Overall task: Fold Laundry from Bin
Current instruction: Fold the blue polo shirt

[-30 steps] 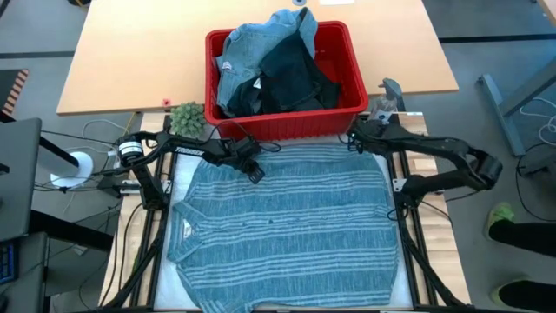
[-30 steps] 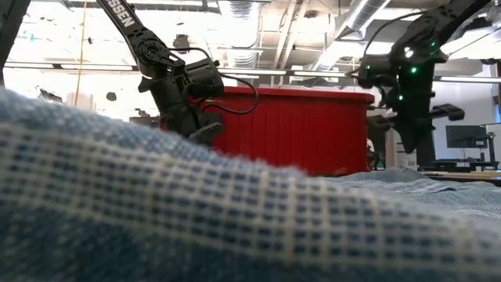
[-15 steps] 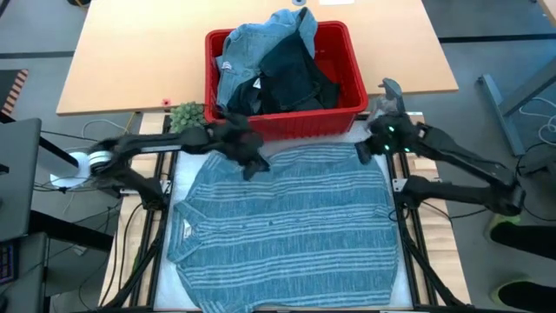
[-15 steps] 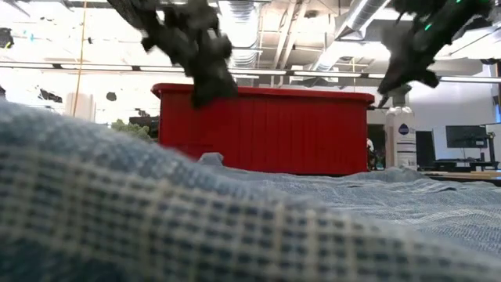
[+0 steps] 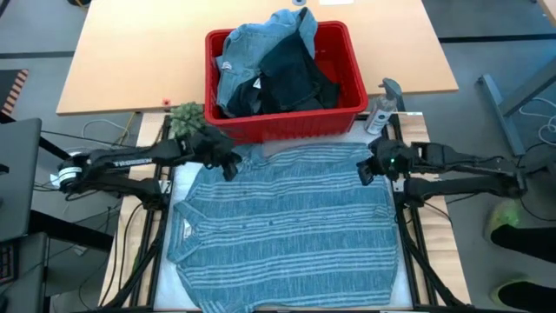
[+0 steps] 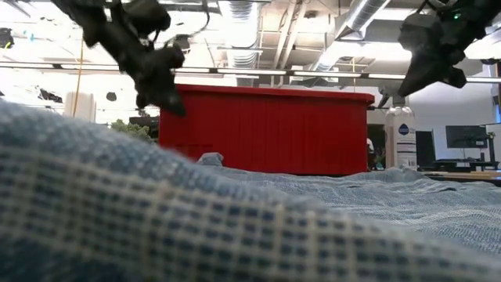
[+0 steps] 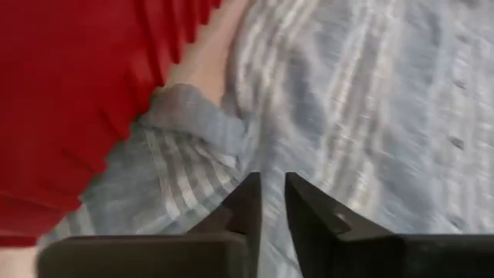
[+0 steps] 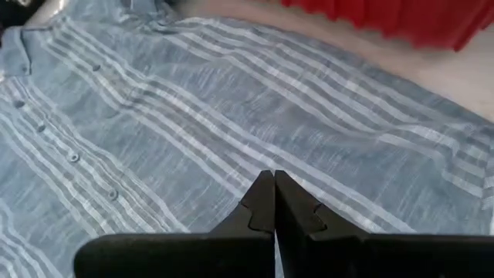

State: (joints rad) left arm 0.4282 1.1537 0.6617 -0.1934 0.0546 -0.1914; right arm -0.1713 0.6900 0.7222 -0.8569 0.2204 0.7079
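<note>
The soft, limp striped shirt (image 5: 282,217), being spread on the desk (image 5: 113,69), is best pinched at its corners, both pincers (image 5: 228,165) (image 5: 368,168) being held clenched and empty.

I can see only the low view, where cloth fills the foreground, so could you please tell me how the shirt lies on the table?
Observer: The striped shirt is spread flat in front of the bin, button side up.
Operator: Thank you. Is the right gripper holding any of it?
Observer: No. The right gripper is shut with no cloth between its fingers, over the shirt's corner near the bin. The left gripper is over the opposite corner.
Operator: And is anything left in the bin?
Observer: Yes, a light blue denim piece and a dark garment are heaped inside.
</note>
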